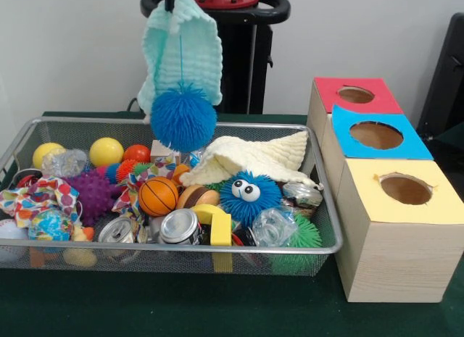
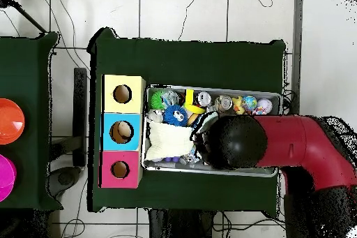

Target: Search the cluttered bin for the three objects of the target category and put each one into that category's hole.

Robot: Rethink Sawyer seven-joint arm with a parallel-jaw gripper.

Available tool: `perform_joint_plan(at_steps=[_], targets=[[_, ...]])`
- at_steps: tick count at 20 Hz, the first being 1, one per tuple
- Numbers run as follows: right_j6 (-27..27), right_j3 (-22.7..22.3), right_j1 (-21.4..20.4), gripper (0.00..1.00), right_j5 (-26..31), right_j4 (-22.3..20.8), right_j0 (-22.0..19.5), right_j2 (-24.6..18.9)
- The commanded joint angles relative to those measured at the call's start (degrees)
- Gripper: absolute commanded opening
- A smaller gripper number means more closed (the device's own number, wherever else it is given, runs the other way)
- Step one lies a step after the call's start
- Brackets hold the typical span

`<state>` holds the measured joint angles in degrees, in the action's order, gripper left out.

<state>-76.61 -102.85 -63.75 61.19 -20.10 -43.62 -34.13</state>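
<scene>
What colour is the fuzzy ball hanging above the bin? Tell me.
Blue; the fuzzy ball shows best in the front view.

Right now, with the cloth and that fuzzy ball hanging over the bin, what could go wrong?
1. The blue fuzzy ball hangs below the mint cloth and seems merely snagged; it could drop back into the wire bin.
2. Ball and cloth would travel together, so the wrong item may reach a hole, such as the blue box.
3. The swinging load could catch the cream cloth beneath.
</scene>
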Motion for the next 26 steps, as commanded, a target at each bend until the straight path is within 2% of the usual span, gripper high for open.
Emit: perform_joint_plan(at_steps=[1, 26], targets=[[-1.04, -6.59, -4.06, 0.00, -0.99, 2.20, 0.91, 1.38], [-6.36, -6.18, 0.19, 0.00, -5.94, 0.96, 5.00, 3.93]])
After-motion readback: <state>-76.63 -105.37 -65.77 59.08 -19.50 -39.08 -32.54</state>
